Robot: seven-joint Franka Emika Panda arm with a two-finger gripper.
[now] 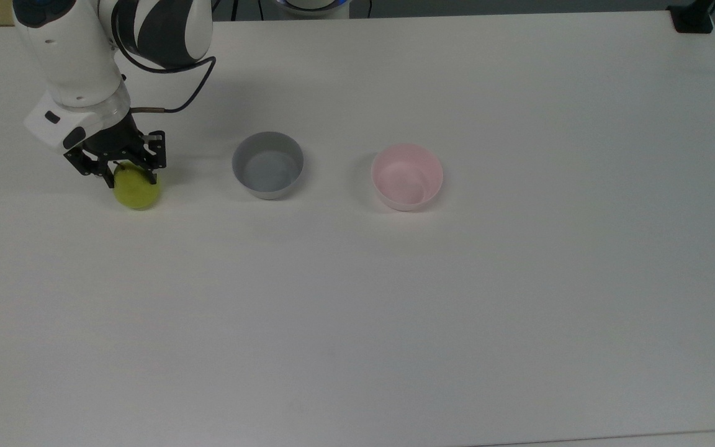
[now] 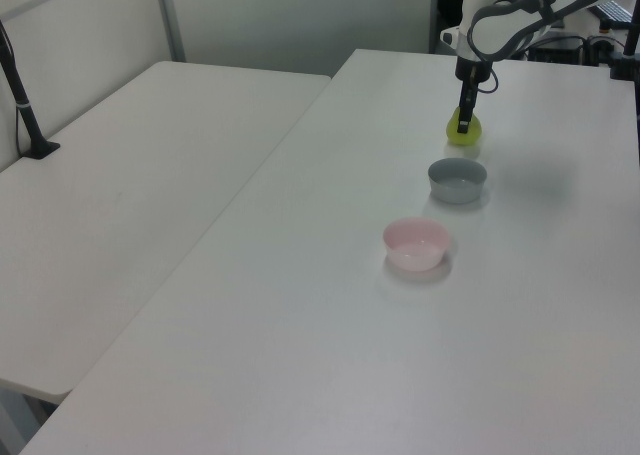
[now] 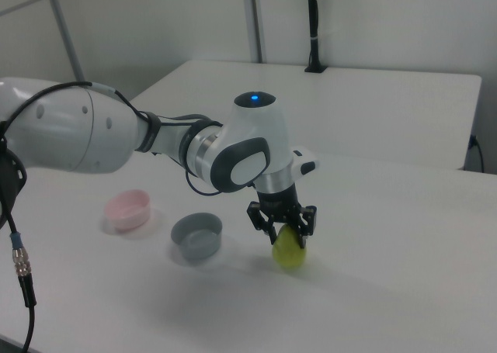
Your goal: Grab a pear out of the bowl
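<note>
Pear (image 1: 138, 191) top behind black jaws

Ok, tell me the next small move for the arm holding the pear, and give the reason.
Probably open the fingers and release. The small rounded yellow-green pear is out of the pale pink round bowl, clamped in the black two-finger gripper, and looks at or just above the white table, in the top view left of the grey round bowl. Contact is unclear, so perhaps lower slightly first.

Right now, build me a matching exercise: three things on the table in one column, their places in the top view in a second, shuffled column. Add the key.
Things:
1. pear
2. grey bowl
3. pink bowl

Places in the top view:
A. middle of the three
B. furthest right
C. furthest left, in the gripper

Pairs: 1-C, 2-A, 3-B
</note>
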